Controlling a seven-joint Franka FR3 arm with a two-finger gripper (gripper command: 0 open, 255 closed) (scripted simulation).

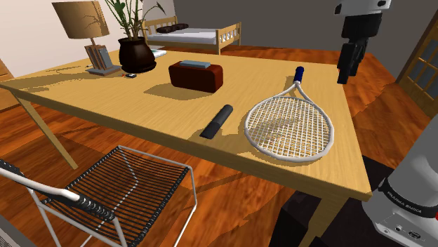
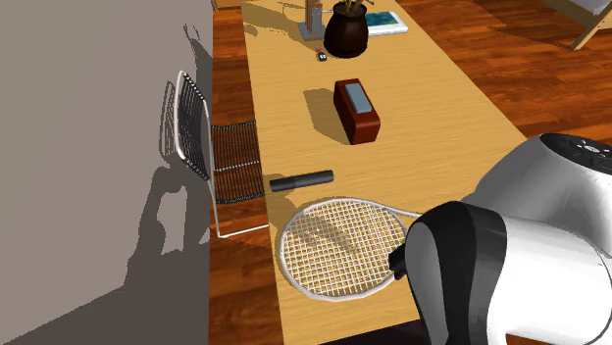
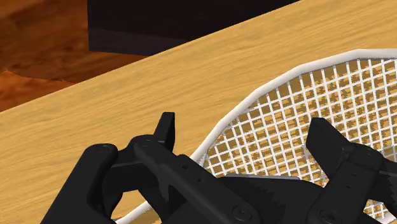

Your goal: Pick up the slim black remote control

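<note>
Wooden table (image 1: 126,105) in a furnished room. A white racket (image 1: 289,126) lies at the shoulder view's right, and the gripper (image 3: 242,127), fingers apart, hangs over its strings. The black remote (image 1: 217,121) lies just left of the racket. A descent from here would likely strike the strings instead.

Just a light wood worktop (image 1: 140,105) carrying a white racket (image 1: 289,128) at one end, slim black remote (image 1: 217,121) just beside its head, brown box (image 1: 196,76) further along, dark plant pot (image 1: 136,55) way down the far end.
</note>
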